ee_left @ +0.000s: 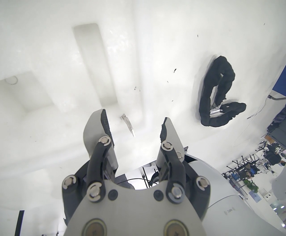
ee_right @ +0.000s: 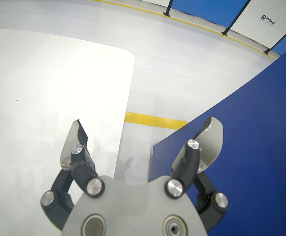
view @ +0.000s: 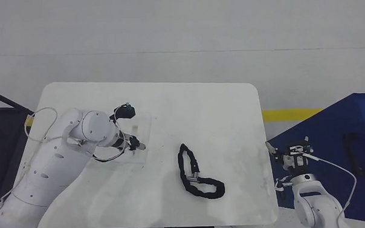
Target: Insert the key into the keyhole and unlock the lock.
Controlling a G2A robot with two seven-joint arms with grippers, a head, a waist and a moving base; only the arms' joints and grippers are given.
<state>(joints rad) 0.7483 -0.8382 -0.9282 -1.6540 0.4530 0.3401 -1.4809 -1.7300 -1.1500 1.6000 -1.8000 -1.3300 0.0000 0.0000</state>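
Left gripper hangs with its fingers spread over a small flat silver metal key, which lies on a see-through tray on the white rounded table. Well apart, mid-table, the black fabric-sleeved chain lock lies curled. Right gripper is spread wide at the table's right edge.

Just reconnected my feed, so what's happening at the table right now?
The left gripper hangs open over the small metal key, which lies on the see-through tray, not yet grasped. The black-sleeved chain lock lies untouched mid-table, apart from the key. The right gripper is open and empty at the table's edge.
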